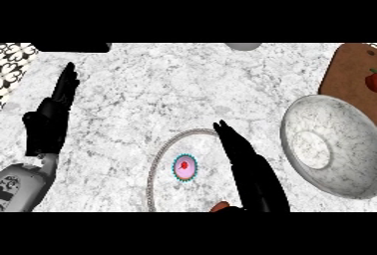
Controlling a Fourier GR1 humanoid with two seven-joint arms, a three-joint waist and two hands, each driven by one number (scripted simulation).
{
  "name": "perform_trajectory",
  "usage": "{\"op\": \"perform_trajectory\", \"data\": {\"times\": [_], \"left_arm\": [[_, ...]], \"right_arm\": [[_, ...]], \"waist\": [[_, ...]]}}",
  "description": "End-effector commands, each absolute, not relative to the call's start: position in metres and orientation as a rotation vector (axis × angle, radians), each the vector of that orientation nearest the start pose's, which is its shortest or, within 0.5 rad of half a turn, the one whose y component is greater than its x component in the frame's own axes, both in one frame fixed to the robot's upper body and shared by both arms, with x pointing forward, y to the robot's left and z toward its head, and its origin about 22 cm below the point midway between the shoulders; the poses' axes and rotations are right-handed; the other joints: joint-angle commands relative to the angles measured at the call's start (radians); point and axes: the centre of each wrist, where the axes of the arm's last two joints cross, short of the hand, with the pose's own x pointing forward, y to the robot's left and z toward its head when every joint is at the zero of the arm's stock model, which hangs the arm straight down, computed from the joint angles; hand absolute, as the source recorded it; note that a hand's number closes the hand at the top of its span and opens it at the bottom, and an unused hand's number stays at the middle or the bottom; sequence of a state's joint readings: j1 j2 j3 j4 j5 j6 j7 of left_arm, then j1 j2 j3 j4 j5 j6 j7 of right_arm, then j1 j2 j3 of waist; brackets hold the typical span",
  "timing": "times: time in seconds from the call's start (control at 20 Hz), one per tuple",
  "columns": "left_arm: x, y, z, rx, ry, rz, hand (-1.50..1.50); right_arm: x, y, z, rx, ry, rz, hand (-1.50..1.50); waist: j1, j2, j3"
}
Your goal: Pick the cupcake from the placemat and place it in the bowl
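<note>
Right of the cupcake [185, 168], still on its placemat [157, 164]: right robot hand [250, 169], straight-fingered, holding nothing. Farther right: bowl [335, 149], unfilled. Far left: left robot hand [52, 119], open, resting.

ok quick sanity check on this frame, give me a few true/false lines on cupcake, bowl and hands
1. The cupcake sits on the placemat. True.
2. The bowl already holds the cupcake. False: the bowl holds nothing.
3. The right hand is curled round the cupcake. False: its fingers are straight, just right of the cupcake.
4. The left hand rests open at the view's left, fingers up. True.
5. The bowl lies right of the placemat. True.
</note>
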State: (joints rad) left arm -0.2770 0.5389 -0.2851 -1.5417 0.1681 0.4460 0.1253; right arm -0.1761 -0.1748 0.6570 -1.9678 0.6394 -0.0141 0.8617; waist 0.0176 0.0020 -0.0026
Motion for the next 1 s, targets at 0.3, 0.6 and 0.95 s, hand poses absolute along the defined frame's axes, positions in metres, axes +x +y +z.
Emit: {"op": "perform_trajectory", "data": {"times": [0.3, 0.6, 0.95], "left_arm": [[0.293, 0.269, 0.075, 0.384, -1.641, -0.184, 0.0], [0.279, 0.263, 0.099, 0.392, -1.637, -0.176, 0.0], [0.299, 0.258, 0.086, 0.387, -1.655, -0.172, 0.0]], "right_arm": [[0.229, -0.033, 0.09, -0.477, -1.101, 0.983, -1.5], [0.229, -0.039, 0.085, -0.512, -1.031, 0.986, -1.5], [0.245, -0.027, 0.029, -0.496, -1.024, 0.978, -1.5]], "waist": [[-0.005, 0.0, 0.002], [-0.013, -0.004, 0.003], [-0.011, -0.001, 0.003]]}}
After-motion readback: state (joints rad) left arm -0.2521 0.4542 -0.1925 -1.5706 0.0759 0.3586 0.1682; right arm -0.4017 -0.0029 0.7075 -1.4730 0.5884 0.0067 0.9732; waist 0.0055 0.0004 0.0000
